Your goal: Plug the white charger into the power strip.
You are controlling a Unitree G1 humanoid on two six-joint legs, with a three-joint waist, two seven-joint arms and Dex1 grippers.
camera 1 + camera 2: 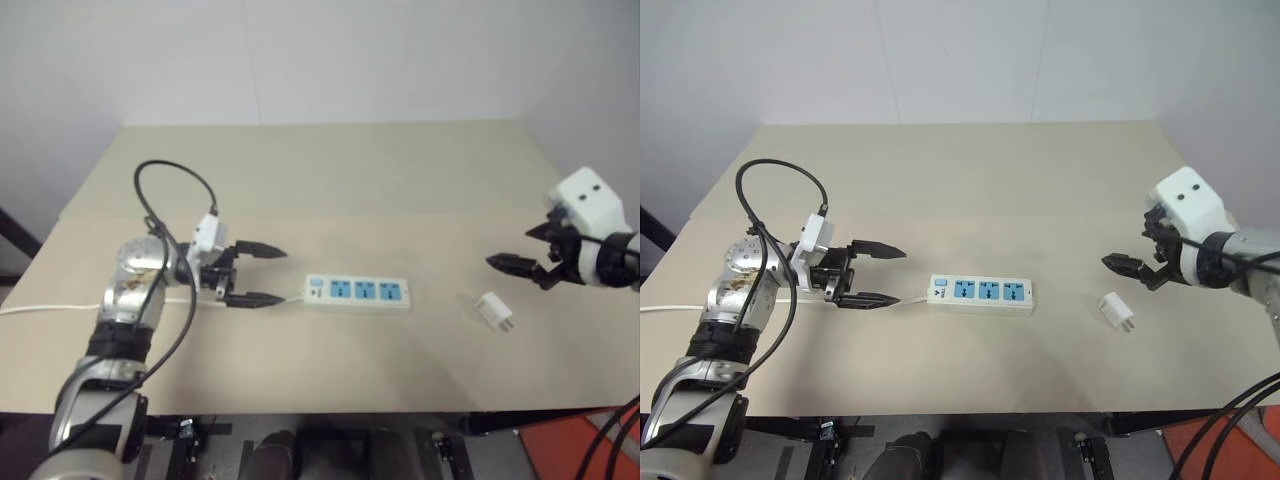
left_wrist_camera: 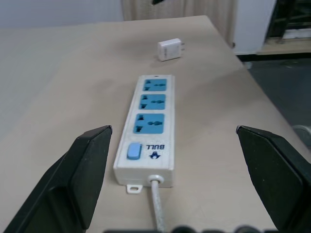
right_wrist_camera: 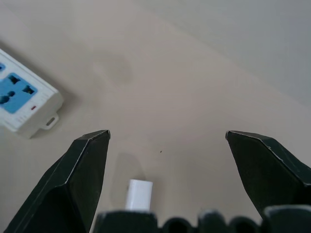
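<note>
White charger [image 1: 493, 311] lying flat on the table [image 1: 400, 180], right of the power strip [image 1: 358, 293] and apart from it, prongs pointing toward the near right edge. Long axis running roughly diagonal, far-left to near-right.

Right gripper [image 1: 522, 267] hanging just above and a little to the far right of the charger, fingers spread wide, grasping nothing. Seen from the right wrist, charger [image 3: 139, 194] sitting low between the two black fingers, not touched.

Power strip lying left to right near table centre, three blue sockets facing up, switch and cord [image 2: 156, 204] at its left end.

Left gripper [image 1: 258, 275] level, pointing right at the strip's cord end, fingers spread wide, empty, stopping just short of the strip.

Right arm clearly the nearer one to the charger; left arm nearer the strip. Likely next: lower the right gripper onto the charger, closing across its short sides; left gripper placed to steady the strip.
</note>
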